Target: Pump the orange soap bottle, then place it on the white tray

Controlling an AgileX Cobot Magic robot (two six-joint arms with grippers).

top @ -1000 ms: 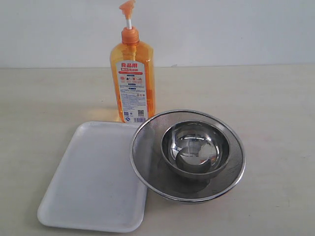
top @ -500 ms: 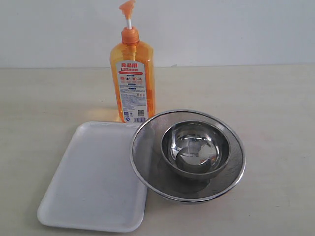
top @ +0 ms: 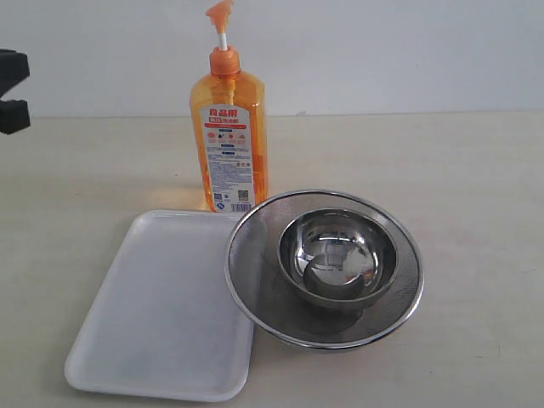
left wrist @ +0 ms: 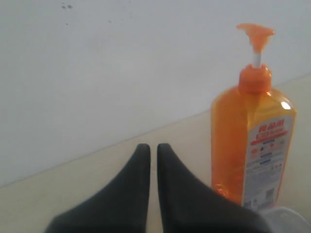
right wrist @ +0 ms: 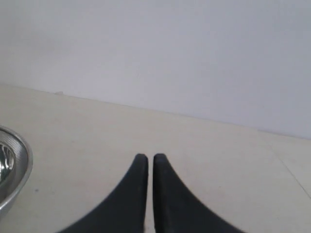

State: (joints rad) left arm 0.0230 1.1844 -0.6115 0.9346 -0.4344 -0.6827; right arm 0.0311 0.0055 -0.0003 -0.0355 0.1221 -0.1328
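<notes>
The orange soap bottle (top: 229, 140) stands upright at the back of the table, its pump head raised on a white stem. It also shows in the left wrist view, the orange soap bottle (left wrist: 252, 131) off to one side of my left gripper (left wrist: 153, 148), which is shut and empty. In the exterior view a black part of the left arm (top: 12, 89) shows at the left edge, well apart from the bottle. The white tray (top: 161, 310) lies in front of the bottle, nothing on it. My right gripper (right wrist: 146, 158) is shut and empty over bare table.
A round steel mesh strainer (top: 255, 289) with a steel bowl (top: 338, 255) inside it sits right of the tray, overlapping the tray's right edge. Its rim (right wrist: 19, 170) shows in the right wrist view. A white wall runs behind the table.
A black part of the left arm has come into the exterior view at the left edge. The bottle, tray and strainer have not moved.
</notes>
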